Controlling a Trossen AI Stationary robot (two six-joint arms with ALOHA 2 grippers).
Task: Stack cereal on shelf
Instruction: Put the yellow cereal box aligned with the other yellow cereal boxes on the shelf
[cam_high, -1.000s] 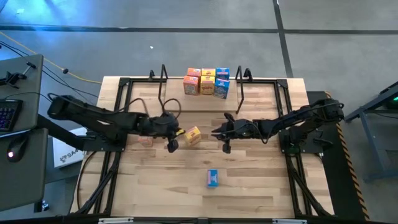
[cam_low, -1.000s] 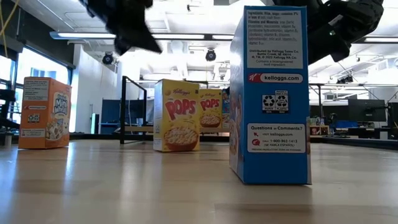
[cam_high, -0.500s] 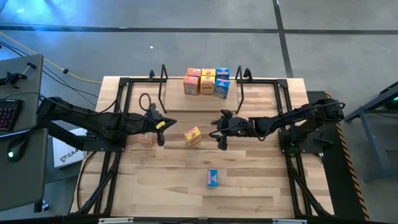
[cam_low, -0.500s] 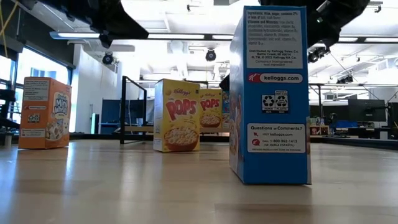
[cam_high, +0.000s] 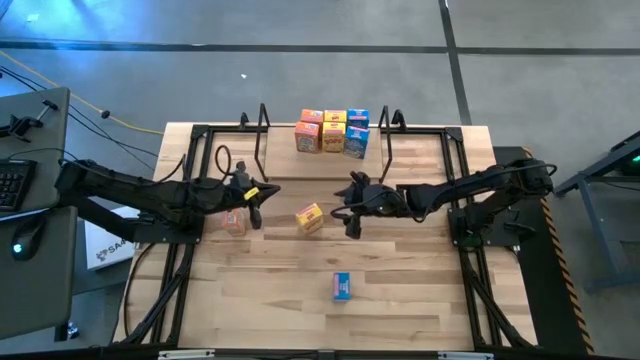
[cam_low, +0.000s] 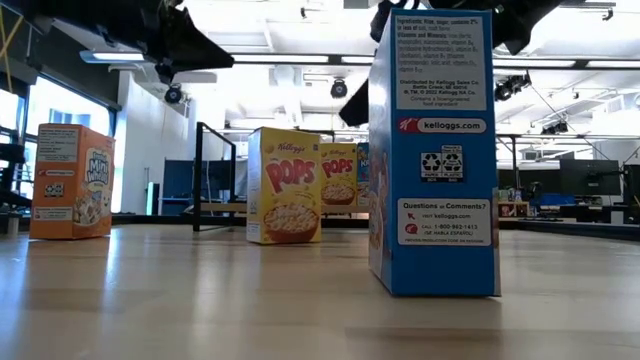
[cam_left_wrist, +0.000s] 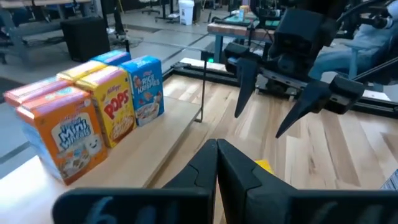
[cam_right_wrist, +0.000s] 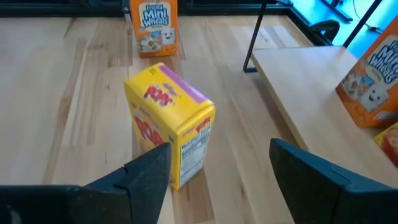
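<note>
Beside the yellow Pops box, the right gripper hangs open; opposite, the left gripper is closed, empty.

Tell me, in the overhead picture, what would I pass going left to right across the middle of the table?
Orange cereal box → left gripper, shut → yellow cereal box → right gripper, open. The blue cereal box stands nearer the front edge, between the yellow box and the right gripper in left-right position.
</note>
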